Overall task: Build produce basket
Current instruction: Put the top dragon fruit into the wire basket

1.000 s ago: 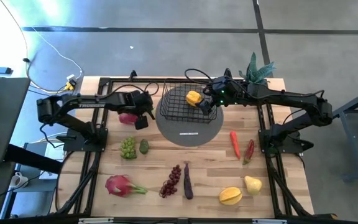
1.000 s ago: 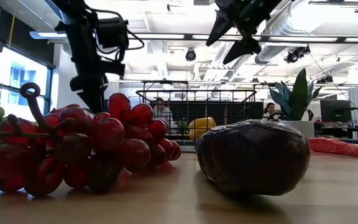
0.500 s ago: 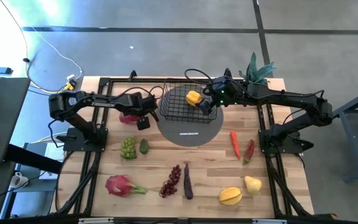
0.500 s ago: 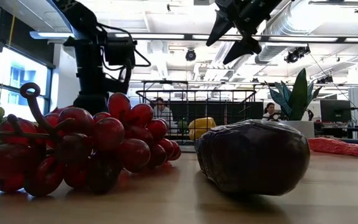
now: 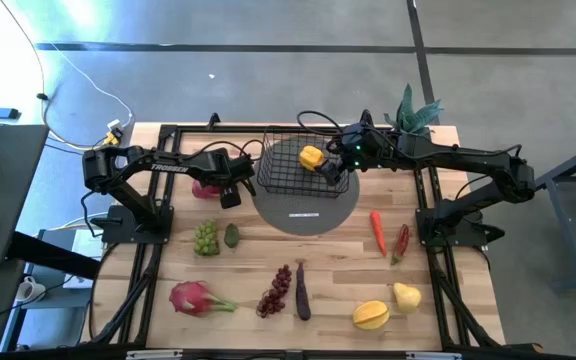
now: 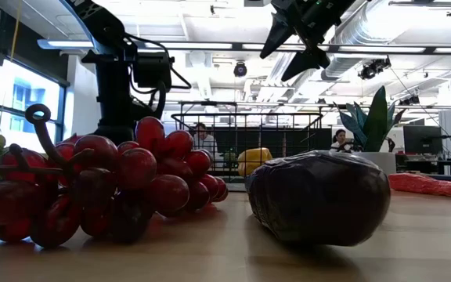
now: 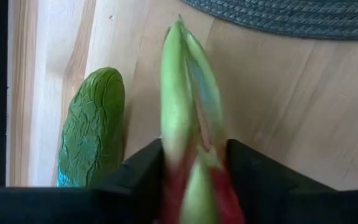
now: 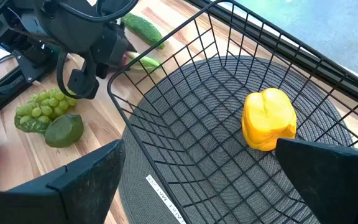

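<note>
A pink dragon fruit (image 5: 205,188) with green leaf tips lies on the table left of the black wire basket (image 5: 303,165). My left gripper (image 5: 222,186) is down on it, shut on it. In the left wrist view the fruit's green tips (image 7: 188,93) stick out past the fingers. The basket stands on a round grey disc (image 5: 306,205) and holds a yellow pepper (image 8: 267,119). My right gripper (image 5: 334,172) hangs open over the basket's right part, touching nothing. My left gripper pinches the dragon fruit between its two fingers (image 7: 143,177), at the end where the pink body runs into the green leaf tips (image 7: 194,180). The fingers slant steeply down from above. The fruit lies on the table, its tips pointing toward the grey disc.
A cucumber (image 7: 92,134) lies right beside the held fruit. Green grapes (image 5: 206,237) and a small green fruit (image 5: 232,235) lie nearer. Toward the near edge: a second dragon fruit (image 5: 190,298), red grapes (image 5: 276,290), eggplant (image 5: 302,290), chilies (image 5: 377,230), yellow fruits (image 5: 370,315). A potted plant (image 5: 416,112) stands far right.
My left gripper has sunk toward the dragon fruit beside the basket and tipped more steeply down, most of it in the first half second. The right arm has kept still.
</note>
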`<act>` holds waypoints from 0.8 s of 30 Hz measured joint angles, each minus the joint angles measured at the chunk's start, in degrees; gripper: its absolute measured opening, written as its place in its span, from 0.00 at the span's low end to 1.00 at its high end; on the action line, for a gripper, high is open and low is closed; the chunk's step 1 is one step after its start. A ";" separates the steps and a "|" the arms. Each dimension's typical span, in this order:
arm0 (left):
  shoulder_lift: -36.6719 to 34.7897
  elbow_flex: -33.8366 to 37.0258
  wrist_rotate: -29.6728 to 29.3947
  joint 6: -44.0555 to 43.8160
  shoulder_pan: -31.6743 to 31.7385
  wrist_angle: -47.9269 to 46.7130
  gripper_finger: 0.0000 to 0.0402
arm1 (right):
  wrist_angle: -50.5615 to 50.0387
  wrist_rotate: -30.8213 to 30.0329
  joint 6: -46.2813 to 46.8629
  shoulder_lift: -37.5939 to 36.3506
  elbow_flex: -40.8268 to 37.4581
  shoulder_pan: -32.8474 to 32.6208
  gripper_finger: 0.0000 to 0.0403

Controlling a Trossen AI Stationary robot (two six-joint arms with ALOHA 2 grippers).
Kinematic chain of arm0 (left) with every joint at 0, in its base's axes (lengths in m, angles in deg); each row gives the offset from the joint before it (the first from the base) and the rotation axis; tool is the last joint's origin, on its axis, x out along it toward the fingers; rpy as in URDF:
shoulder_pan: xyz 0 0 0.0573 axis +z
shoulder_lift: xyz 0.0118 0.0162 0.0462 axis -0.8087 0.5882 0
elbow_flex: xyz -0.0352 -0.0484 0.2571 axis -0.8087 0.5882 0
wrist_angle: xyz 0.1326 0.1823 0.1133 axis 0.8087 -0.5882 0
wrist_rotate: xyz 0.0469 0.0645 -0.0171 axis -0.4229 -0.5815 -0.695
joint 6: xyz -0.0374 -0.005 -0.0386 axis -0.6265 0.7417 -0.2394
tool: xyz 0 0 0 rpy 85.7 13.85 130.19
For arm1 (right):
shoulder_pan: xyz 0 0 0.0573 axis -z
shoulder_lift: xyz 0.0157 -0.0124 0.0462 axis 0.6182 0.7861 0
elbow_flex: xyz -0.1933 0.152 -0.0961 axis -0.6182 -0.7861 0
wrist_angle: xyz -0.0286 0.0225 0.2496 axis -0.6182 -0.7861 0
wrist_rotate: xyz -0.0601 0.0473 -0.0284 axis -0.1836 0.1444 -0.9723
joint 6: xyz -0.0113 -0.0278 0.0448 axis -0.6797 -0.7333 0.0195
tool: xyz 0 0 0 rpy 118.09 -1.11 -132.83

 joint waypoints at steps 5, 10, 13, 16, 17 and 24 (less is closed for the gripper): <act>-0.02 0.00 1.57 0.02 0.00 -0.13 0.19 | 0.02 0.00 0.02 0.00 0.00 0.00 0.99; -0.02 0.00 2.79 0.01 -0.07 -1.34 0.04 | 0.00 0.00 1.30 0.00 0.00 0.00 0.99; -0.02 0.00 3.03 0.02 -0.11 -2.60 0.02 | 0.02 0.00 1.29 0.00 0.00 0.00 0.99; -0.04 0.00 4.39 0.02 -0.11 -3.52 0.03 | 0.02 -0.02 1.31 0.00 0.00 0.00 0.99; -0.07 0.00 5.29 0.00 -0.11 -3.60 0.02 | 0.02 -0.02 1.30 0.00 0.00 0.00 0.99; -2.13 0.04 7.52 -0.58 -1.67 -4.18 0.01 | 0.02 -0.03 1.32 0.00 0.00 0.00 0.99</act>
